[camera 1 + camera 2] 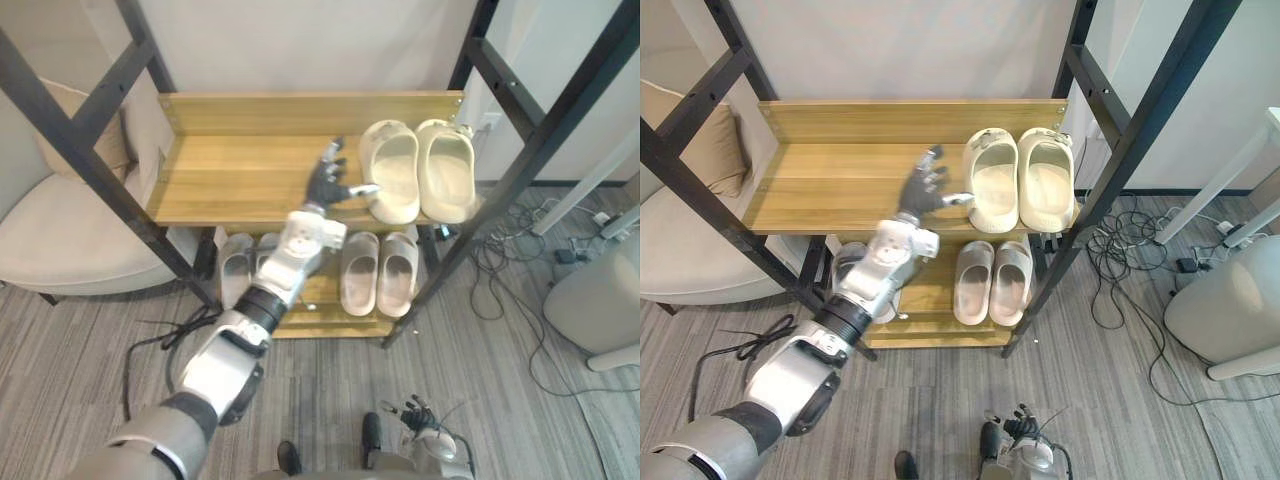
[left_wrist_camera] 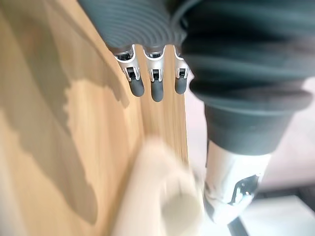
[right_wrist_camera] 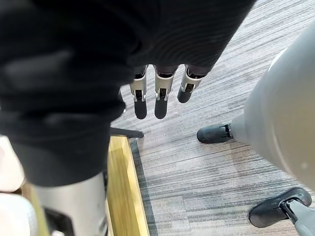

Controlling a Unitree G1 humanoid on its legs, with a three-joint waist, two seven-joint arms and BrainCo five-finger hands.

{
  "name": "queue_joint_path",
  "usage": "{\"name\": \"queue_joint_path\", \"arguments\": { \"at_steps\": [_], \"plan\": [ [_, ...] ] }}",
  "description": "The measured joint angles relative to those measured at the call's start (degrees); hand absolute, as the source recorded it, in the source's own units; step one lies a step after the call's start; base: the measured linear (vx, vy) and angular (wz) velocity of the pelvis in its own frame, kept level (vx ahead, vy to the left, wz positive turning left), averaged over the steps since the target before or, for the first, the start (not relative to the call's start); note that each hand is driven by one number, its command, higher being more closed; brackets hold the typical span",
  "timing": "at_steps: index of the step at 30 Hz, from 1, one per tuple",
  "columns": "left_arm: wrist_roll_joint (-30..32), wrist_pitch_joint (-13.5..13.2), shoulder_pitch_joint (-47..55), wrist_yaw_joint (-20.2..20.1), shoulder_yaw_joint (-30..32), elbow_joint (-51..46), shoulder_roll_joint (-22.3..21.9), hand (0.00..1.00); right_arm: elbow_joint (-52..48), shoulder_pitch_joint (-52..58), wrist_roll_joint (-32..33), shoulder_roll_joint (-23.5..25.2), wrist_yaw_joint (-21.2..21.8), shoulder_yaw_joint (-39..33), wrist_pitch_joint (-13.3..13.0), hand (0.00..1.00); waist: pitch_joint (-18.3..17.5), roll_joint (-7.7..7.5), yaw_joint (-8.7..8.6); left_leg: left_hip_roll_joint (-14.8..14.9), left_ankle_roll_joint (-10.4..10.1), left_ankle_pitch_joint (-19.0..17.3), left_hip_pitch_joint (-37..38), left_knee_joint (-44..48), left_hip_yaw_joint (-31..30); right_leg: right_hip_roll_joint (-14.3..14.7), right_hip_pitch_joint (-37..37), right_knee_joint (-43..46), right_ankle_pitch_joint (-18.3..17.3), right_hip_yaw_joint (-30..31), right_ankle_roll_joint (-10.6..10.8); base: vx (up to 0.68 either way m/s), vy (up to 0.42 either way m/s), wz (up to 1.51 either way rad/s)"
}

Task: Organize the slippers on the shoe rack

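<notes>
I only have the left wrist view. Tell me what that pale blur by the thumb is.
Observer: A cream slipper beside the left robot hand, the left of a pair at the top shelf's right end.
Operator: Report what's underneath.
Observer: The lower shelf holds a beige pair at right and a grey pair at left.
Operator: Now the right robot hand.
Observer: The right robot hand hangs open, low over the floor.

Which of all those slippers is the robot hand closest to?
The left slipper of the cream pair on the top shelf: the robot hand is beside it. Its partner lies farther right; the other pairs sit on the lower shelf.
</notes>
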Motion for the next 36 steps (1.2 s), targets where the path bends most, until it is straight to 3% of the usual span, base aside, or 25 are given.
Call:
{"name": "queue_joint_path", "arguments": {
  "at_steps": [3,4,5,10,12,18,24,29,32,36],
  "plan": [
    [-0.16,-0.04,3.27,0.08,2.98,-3.81,4.32,0.00,0.11,-0.12,0.00,-0.58,0.59,0.35,-0.01,0.00,0.08,0.14,0.45,-0.12,0.07,0.19,0.17,0.00,-1.56,-0.10,0.87,0.00,-0.26,-1.40,-0.04,-0.01,0.001,0.30],
    [-1.02,-0.11,9.06,0.24,3.02,-12.64,5.81,0.00,0.52,-0.11,0.01,-0.68,0.96,2.22,-0.07,0.00,0.09,0.15,0.91,-0.22,0.20,0.42,0.20,0.00,-3.61,-0.58,1.98,0.00,-0.74,-2.82,0.12,-0.01,0.014,0.55],
    [-2.55,-1.04,12.41,-0.03,2.32,-19.14,5.59,0.00,1.47,-0.12,0.01,-0.71,1.11,2.92,-0.01,0.00,0.09,0.15,1.43,-0.27,0.25,0.47,0.07,0.00,-4.12,-0.71,2.24,0.00,-0.89,-3.46,0.19,-0.01,0.013,0.52],
    [-7.08,-3.32,19.61,-1.70,-0.20,-32.66,5.17,0.00,2.82,-1.06,0.01,-0.26,1.45,5.02,0.13,0.00,0.07,0.15,2.13,-0.49,0.32,0.50,-0.18,0.00,-5.07,-1.06,2.36,0.01,-0.96,-3.86,0.25,-0.01,0.006,0.09],
    [-9.92,-4.48,25.99,-5.41,-2.79,-41.16,3.32,0.00,3.41,-1.45,-0.04,-0.46,1.46,5.03,0.28,0.00,-0.03,0.19,2.31,-0.61,0.34,0.51,-0.21,0.00,-5.49,-1.19,2.57,0.02,-1.00,-4.10,0.32,-0.02,0.005,0.07],
    [-10.43,-4.49,41.10,-12.05,-6.18,-45.81,0.70,0.00,5.15,-1.87,-0.27,-1.50,1.53,6.30,0.60,0.00,-0.77,0.46,3.12,-0.65,0.39,0.51,1.44,0.01,-7.42,-1.09,5.30,0.02,-1.90,-6.10,0.39,-0.03,-0.009,0.17],
    [-8.74,-3.00,52.64,-14.92,-5.94,-33.29,0.96,0.00,4.92,-1.95,-2.31,-2.39,2.16,7.25,0.54,0.00,-2.22,0.37,4.36,-0.54,0.36,0.52,2.20,-0.01,-8.63,-1.08,6.56,0.00,-2.37,-7.38,0.46,-0.03,-0.017,0.13],
    [0.52,-1.73,54.65,-14.92,-5.03,-14.17,0.13,0.00,4.96,-1.77,-2.35,-2.92,2.34,9.29,0.51,0.00,-2.62,-0.44,4.07,-0.70,0.36,0.64,2.20,-0.01,-9.00,-1.23,6.63,-0.01,-2.90,-7.79,1.02,-0.03,-0.011,0.02],
    [8.52,-1.27,54.43,-14.57,-1.61,-1.54,-1.61,0.00,4.96,-0.93,-2.54,-3.34,2.32,9.57,0.14,0.00,-2.42,-1.46,2.60,-0.94,0.56,0.82,2.89,0.01,-10.64,-1.52,8.19,-0.02,-2.99,-9.39,1.11,0.00,-0.008,0.25],
    [14.69,-0.99,54.42,-13.40,1.07,8.30,-2.03,0.00,4.93,1.32,-4.61,-4.15,2.32,9.49,-0.85,0.00,-2.65,-2.11,1.85,-1.11,0.56,0.79,3.61,0.02,-10.49,-1.66,8.81,-0.01,-3.06,-9.38,1.22,0.00,0.001,0.02]
  ]
}}
